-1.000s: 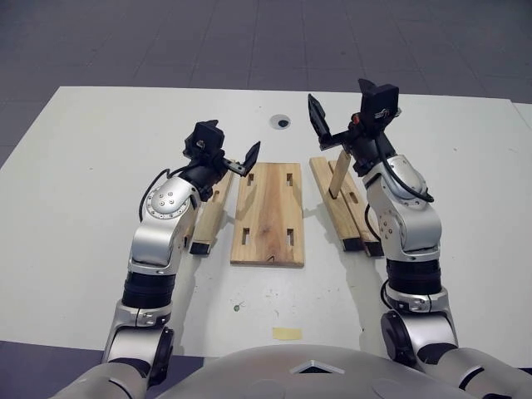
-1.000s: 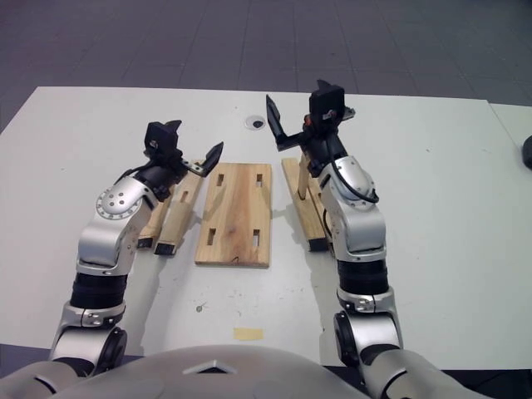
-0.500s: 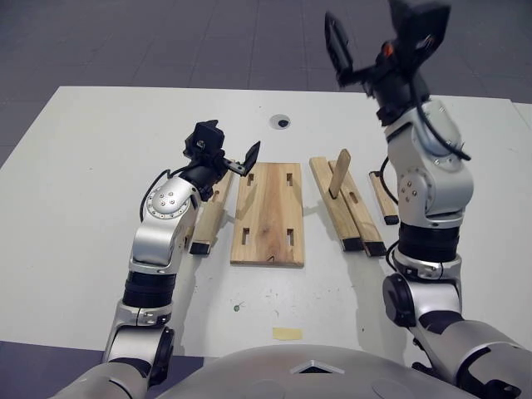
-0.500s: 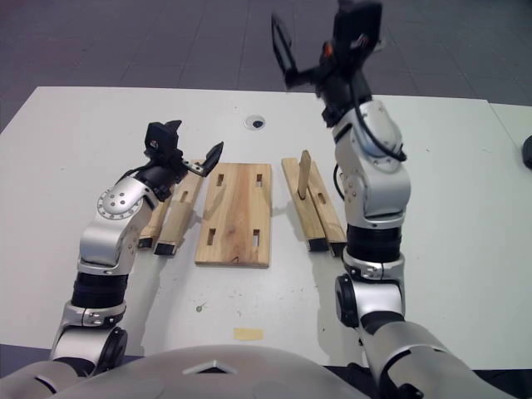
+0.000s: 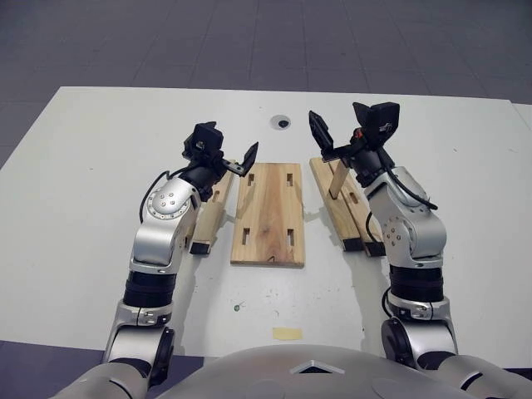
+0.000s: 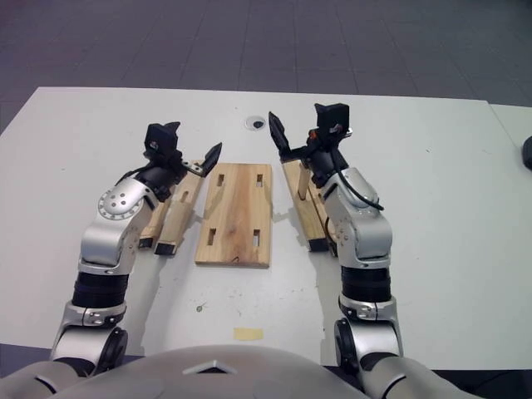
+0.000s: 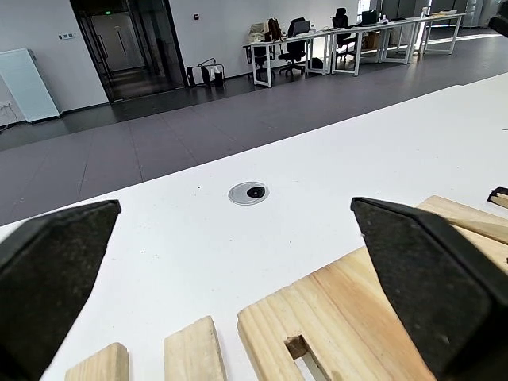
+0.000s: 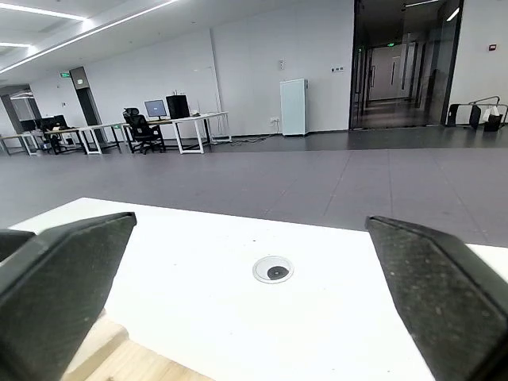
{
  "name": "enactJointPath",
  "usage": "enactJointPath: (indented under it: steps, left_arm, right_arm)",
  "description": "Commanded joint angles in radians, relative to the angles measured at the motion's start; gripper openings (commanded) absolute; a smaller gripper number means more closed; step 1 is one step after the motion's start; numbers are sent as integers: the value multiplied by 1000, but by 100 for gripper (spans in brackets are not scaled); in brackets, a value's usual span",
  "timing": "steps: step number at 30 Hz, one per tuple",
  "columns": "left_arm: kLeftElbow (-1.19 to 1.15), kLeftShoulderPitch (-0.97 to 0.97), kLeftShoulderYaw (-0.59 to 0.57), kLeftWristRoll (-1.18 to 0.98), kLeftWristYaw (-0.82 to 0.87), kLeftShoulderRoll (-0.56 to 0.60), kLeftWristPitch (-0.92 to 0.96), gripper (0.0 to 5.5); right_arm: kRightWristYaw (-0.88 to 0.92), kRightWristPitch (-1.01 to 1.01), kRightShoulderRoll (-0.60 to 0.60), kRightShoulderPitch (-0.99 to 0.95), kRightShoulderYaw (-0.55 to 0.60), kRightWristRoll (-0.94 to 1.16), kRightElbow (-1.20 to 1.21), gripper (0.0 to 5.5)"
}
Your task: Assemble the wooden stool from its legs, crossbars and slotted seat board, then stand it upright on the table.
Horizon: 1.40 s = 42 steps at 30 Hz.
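Only one short crossbar's been joined to a leg yet. The slotted seat board [image 5: 268,214] is laid flat mid-table [image 5: 91,174], with legs [image 5: 209,212] just beside it on the left. More legs and crossbars [image 5: 349,212] are on the right, one short piece [image 5: 337,177] standing in a leg's slot. The left gripper [image 5: 229,158] is held wide open over the left legs. The right gripper [image 5: 342,141] is spread open by the standing piece, nothing gripped. The cable port [image 5: 283,122] and tape scrap [image 5: 288,333] are well apart from the parts, so no obstruction is expected.

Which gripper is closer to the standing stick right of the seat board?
Right. The right gripper hovers just above the standing stick; the left gripper sits beside the seat board, over the left legs.
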State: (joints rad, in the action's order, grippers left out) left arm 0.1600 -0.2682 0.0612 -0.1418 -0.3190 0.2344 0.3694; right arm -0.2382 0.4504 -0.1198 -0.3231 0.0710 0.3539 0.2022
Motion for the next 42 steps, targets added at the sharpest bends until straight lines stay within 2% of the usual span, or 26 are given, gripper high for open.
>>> enactJointPath:
  steps: [1,5,7,12,17,23,29,37,42]
  left_arm:
    - [24,18,16,3,12,-21,21,540]
    - [39,28,15,2,14,-23,30,540]
    - [45,28,14,3,11,-18,33,540]
    - [71,44,-6,-1,8,1,47,540]
    - [94,90,-17,-2,4,16,62,540]
    - [89,115,-18,3,0,31,58,540]
    - [87,117,-4,9,-4,31,58,540]
    - [89,122,-1,9,4,24,58,540]
    - [81,117,1,13,6,22,53,540]
  right_arm:
    - [29,36,5,21,36,33,48,537]
    - [43,55,-1,-3,68,82,133,537]
    - [40,73,-12,2,121,160,208,537]
    - [10,142,-79,146,226,309,333,537]
    - [-66,240,-132,409,172,396,427,537]
    - [-43,352,-159,576,95,400,411,537]
    - [38,426,-150,611,38,363,394,537]
    - [75,405,-141,606,38,338,390,537]
    - [99,442,-212,595,-1,248,383,537]
